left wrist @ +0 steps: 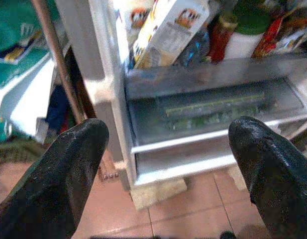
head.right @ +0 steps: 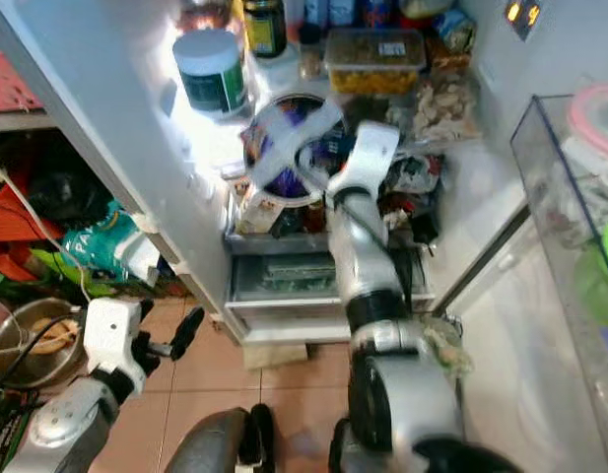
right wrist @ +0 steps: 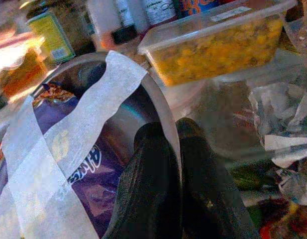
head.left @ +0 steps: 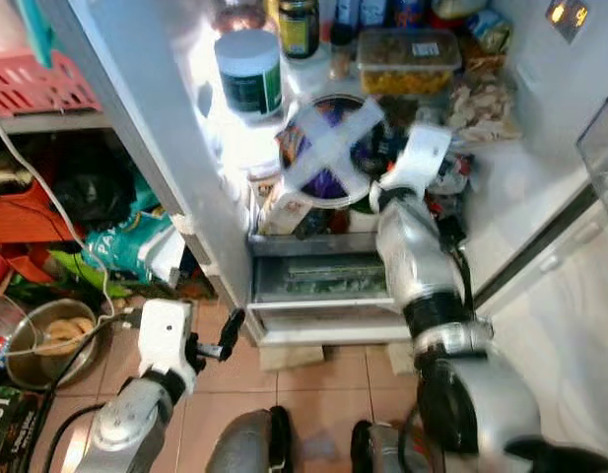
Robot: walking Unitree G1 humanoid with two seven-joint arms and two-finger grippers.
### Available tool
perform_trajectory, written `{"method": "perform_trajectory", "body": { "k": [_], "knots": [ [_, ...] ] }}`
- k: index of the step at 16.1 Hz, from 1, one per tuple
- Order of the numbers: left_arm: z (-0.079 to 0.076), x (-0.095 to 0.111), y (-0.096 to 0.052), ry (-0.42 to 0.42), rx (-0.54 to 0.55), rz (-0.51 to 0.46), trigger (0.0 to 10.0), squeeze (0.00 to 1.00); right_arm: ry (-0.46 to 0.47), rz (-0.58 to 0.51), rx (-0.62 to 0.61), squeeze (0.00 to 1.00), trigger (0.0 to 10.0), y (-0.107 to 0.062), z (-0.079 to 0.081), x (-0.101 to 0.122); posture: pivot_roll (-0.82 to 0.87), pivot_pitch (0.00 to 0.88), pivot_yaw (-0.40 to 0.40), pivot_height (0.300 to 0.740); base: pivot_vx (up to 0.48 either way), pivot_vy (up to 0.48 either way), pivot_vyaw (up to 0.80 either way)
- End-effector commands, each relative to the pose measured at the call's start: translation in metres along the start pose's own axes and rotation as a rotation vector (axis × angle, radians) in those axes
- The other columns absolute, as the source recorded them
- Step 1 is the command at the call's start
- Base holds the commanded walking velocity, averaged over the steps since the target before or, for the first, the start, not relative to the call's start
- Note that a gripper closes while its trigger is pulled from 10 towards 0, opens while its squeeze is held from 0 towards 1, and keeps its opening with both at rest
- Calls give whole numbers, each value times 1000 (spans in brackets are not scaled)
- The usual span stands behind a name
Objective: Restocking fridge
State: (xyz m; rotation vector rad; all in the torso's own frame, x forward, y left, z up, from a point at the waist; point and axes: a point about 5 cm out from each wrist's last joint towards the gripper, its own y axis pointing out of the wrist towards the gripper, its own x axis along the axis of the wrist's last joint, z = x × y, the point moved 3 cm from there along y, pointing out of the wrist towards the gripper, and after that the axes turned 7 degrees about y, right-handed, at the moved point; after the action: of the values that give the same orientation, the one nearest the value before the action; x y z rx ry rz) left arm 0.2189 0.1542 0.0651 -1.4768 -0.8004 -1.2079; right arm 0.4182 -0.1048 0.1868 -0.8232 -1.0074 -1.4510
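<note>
Left eye view: the open fridge [head.left: 235, 246] is the landmark. The right gripper [head.left: 378, 193] reaches into it at mid-shelf height and pinches the rim of a steel bowl [head.left: 328, 153], which is crossed with two white tape strips [head.left: 335, 148] and tilts out over the shelf edge. Above the bowl stand a white tub with a green label [head.left: 250, 74] and a clear box of yellow food [head.left: 407, 61]. Below it sits the glass drawer [head.left: 323, 276]. The left gripper [head.left: 225, 340] hangs low, outside the fridge, over the tiled floor [head.left: 313, 379].

Right eye view: the same scene; the bowl leans against the packed goods on the shelf.

Left wrist view: the left gripper's fingers [left wrist: 68, 169] are spread wide apart with nothing between them, facing the drawer and a tilted carton [left wrist: 165, 32] above it.

Right wrist view: the right gripper's fingers [right wrist: 153, 174] are clamped on the bowl's thin rim, one inside and one outside; purple wrappers [right wrist: 88, 174] lie under the tape.

Risk, as I judge it: a pinch on a thin rim is weak, so the tilted bowl could swing, slip and drop toward the drawer, or shove neighbouring jars off the crowded shelf.
</note>
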Motion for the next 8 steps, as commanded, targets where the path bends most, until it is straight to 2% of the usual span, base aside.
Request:
{"method": "perform_trajectory", "body": {
  "k": [1, 3, 4, 8],
  "knots": [
    [2, -1, -7, 1, 24, 14, 10000, 0, 42, -23, -28, 0, 10000, 7, 3, 10, 234, 227, 67, 740, 0, 0, 0],
    [2, 4, -10, 1, 40, -12, 10000, 0, 78, -22, -44, 0, 10000, 12, 4, 15, 244, 241, 61, 740, 0, 0, 0],
    [1, 13, -12, 14, 38, -57, 10000, 0, 112, -22, -69, 0, 10000, 18, 6, 21, 249, 249, 56, 740, 0, 0, 0],
    [1, 20, -13, 42, 45, -89, 10000, 0, 156, -27, -157, 0, 10000, 28, 6, 34, 247, 268, 51, 740, 0, 0, 0]
  ]
}}
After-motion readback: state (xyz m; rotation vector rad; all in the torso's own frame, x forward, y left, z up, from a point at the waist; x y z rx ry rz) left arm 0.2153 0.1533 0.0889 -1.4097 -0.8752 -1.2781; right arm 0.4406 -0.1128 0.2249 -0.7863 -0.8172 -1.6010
